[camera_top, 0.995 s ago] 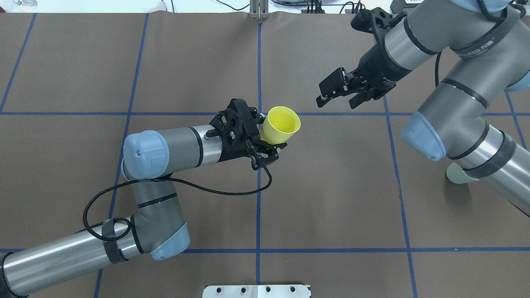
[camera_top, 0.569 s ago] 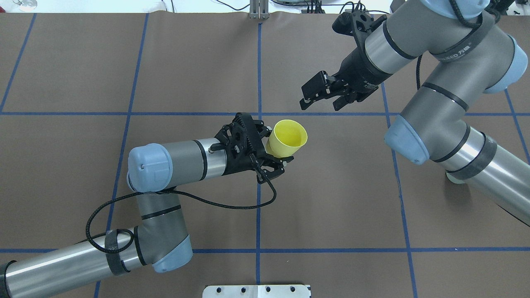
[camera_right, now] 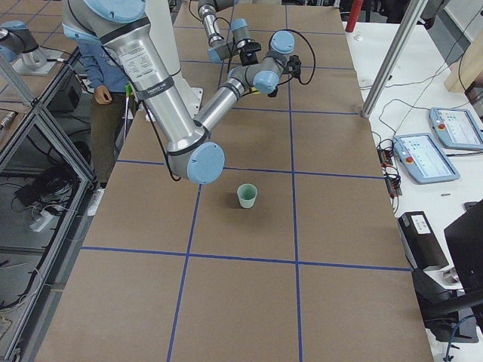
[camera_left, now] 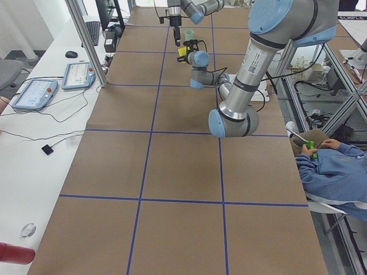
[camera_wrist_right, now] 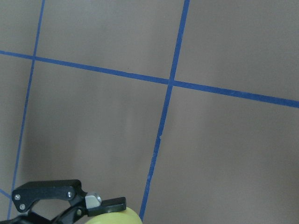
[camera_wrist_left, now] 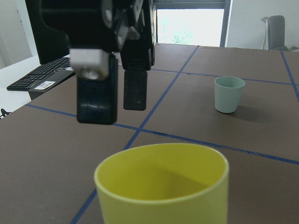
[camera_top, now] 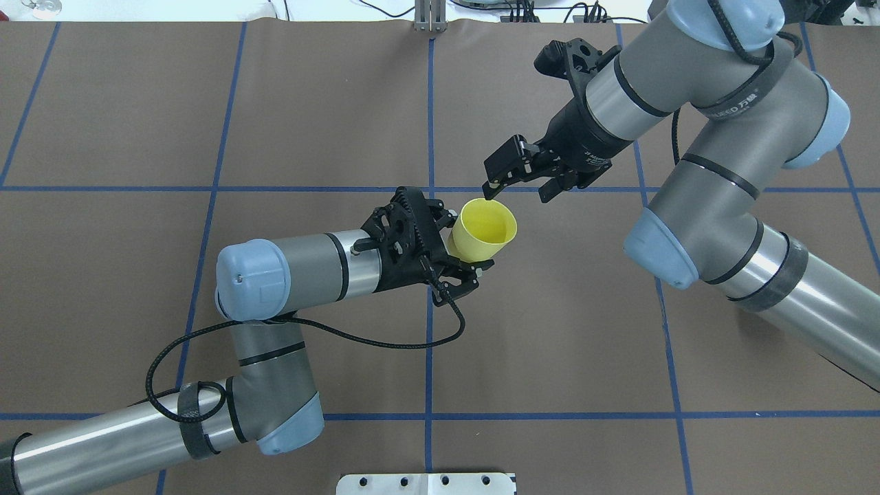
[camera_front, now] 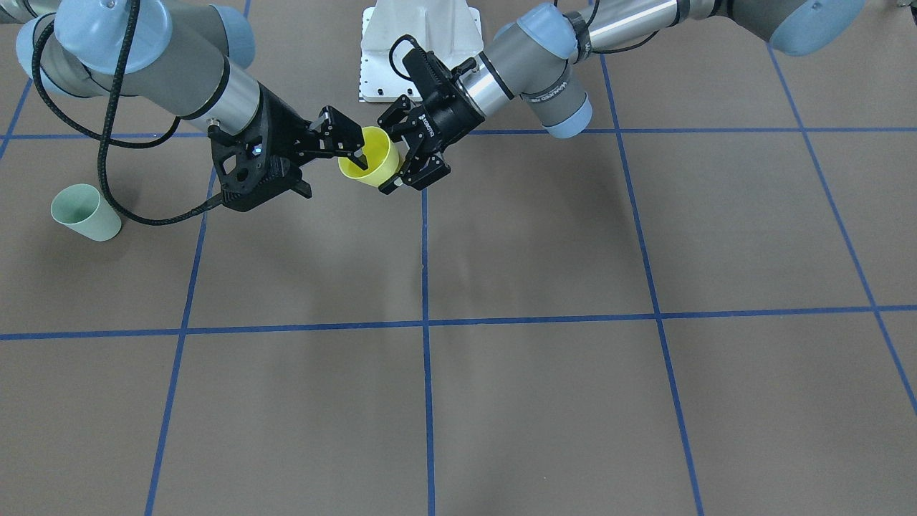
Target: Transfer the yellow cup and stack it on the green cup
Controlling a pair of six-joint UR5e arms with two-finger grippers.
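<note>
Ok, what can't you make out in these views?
Overhead view: the green cup is hidden behind the right arm.
Front-facing view: a finger of the right gripper overlaps the yellow cup, so contact is unclear.
Left wrist view: the bottom edge cuts off the yellow cup's base, hiding how the left gripper holds it.
Exterior left view: both cups too small.
</note>
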